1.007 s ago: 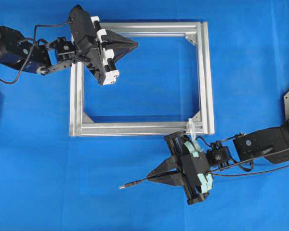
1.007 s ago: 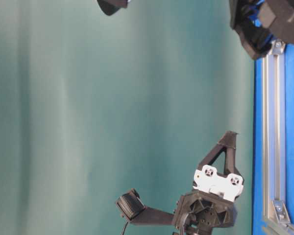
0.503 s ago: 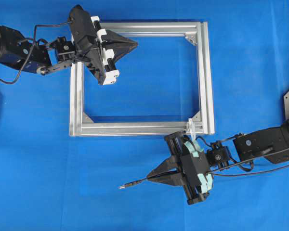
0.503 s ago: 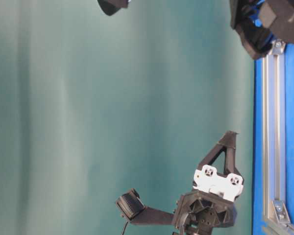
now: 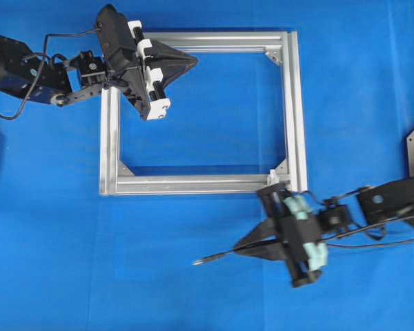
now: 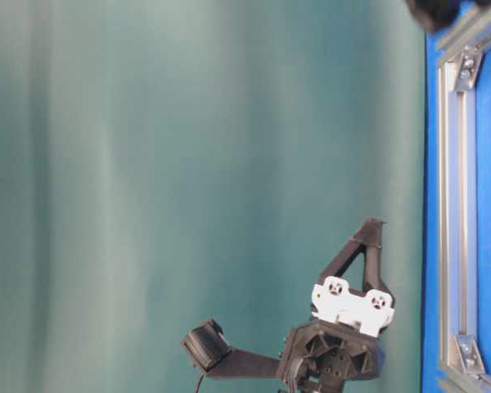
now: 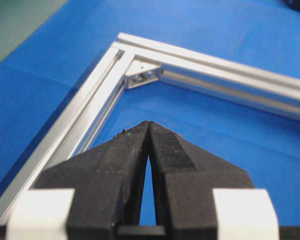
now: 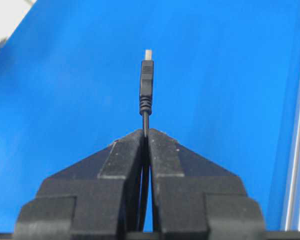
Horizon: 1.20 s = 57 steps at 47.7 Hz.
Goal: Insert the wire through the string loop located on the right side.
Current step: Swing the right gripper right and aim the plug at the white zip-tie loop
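The right hand was clenched on the wire, plug pointing left, away from the loop on the frame. The left hand was clenched empty. Risk: without reorientation, the plug would miss the loop.

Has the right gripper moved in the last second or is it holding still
Yes. In the overhead view the right gripper, shut on the wire, has shifted rightward along the aluminium frame's lower bar.

A blue textured mat covers the table; a plain teal backdrop stands behind.
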{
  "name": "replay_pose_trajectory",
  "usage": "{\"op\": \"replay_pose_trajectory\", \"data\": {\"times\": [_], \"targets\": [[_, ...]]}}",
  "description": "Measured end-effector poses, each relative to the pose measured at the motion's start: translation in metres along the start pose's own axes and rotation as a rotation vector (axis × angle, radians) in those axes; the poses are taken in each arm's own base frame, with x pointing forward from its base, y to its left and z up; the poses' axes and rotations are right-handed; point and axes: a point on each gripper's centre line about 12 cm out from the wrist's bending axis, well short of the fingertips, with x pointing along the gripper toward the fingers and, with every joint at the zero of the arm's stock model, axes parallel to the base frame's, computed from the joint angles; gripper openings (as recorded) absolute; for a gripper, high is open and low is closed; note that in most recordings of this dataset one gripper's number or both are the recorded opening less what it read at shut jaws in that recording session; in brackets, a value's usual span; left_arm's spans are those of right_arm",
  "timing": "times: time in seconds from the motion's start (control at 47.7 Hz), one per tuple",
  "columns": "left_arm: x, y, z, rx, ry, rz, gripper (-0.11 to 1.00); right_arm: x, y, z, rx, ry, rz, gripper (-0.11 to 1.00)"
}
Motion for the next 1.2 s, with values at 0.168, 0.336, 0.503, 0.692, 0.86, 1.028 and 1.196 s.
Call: {"op": "replay_pose_trajectory", "data": {"times": [0.168, 0.336, 0.503, 0.692, 0.86, 1.028, 1.196], "targets": [[-0.002, 0.0, 0.0, -0.002, 0.002, -0.001, 0.0, -0.039, 0.004, -0.012, 0.031, 0.008, 0.005, -0.03], [-0.004, 0.0, 0.0, -0.003, 0.002, -0.001, 0.0, -0.078, 0.002, -0.028, 0.059, 0.013, 0.005, -0.03], [-0.006, 0.0, 0.0, -0.003, 0.003, -0.001, 0.0, -0.109, -0.003, -0.037, 0.074, 0.002, 0.007, -0.03], [-0.009, -0.001, 0.002, -0.004, -0.004, -0.003, 0.0, -0.134, -0.006, -0.044, 0.083, 0.005, 0.02, -0.03], [-0.009, -0.002, 0.002, -0.003, -0.004, -0.007, 0.0, -0.146, -0.007, -0.048, 0.08, -0.004, 0.027, -0.03], [-0.009, -0.003, 0.002, -0.002, -0.004, -0.009, 0.0, -0.146, -0.008, -0.05, 0.07, -0.005, 0.026, -0.03], [-0.009, -0.003, 0.002, -0.002, -0.004, -0.009, 0.0, -0.146, -0.02, -0.051, 0.072, -0.008, -0.026, -0.03]]}}
